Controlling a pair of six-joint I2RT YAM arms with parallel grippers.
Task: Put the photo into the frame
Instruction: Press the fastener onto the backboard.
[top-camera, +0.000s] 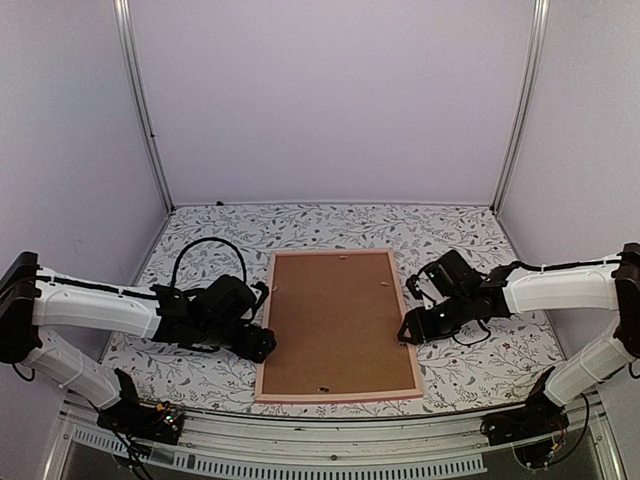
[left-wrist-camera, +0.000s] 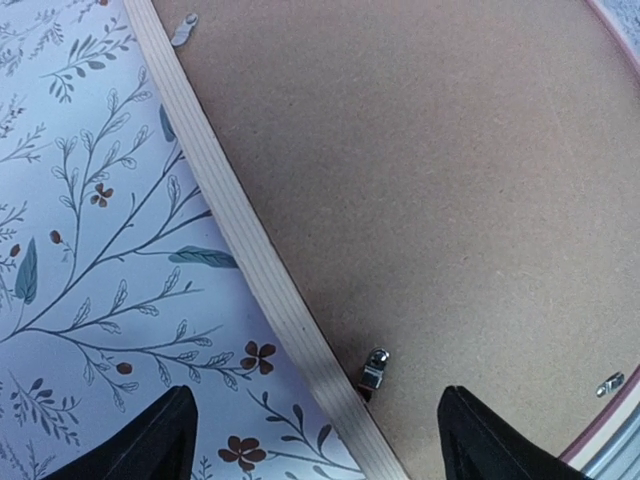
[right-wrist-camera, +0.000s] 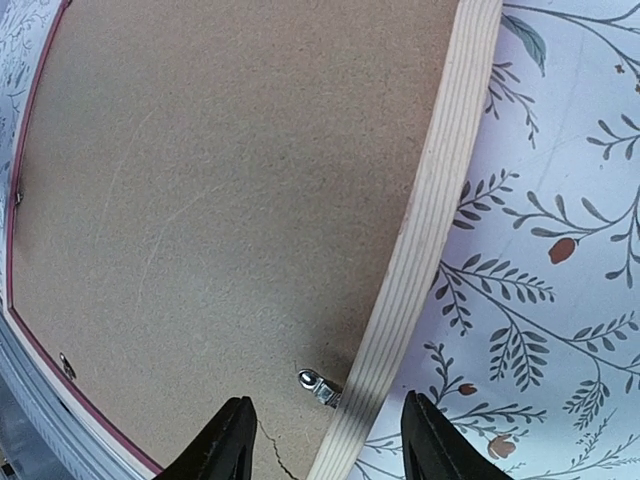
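The left gripper (left-wrist-camera: 318, 438) and right gripper (right-wrist-camera: 328, 442) both stand released, each straddling a rail of the face-down frame (top-camera: 340, 394). The backing board (top-camera: 338, 320) is seated in the frame. The photo is hidden, presumably beneath the board. The likely next move is securing the turn clip (left-wrist-camera: 374, 368) between the left gripper's fingers.

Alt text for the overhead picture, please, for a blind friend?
A pink wooden picture frame lies face down, brown backing board up, on a floral-patterned table. The left gripper and right gripper flank its long sides.
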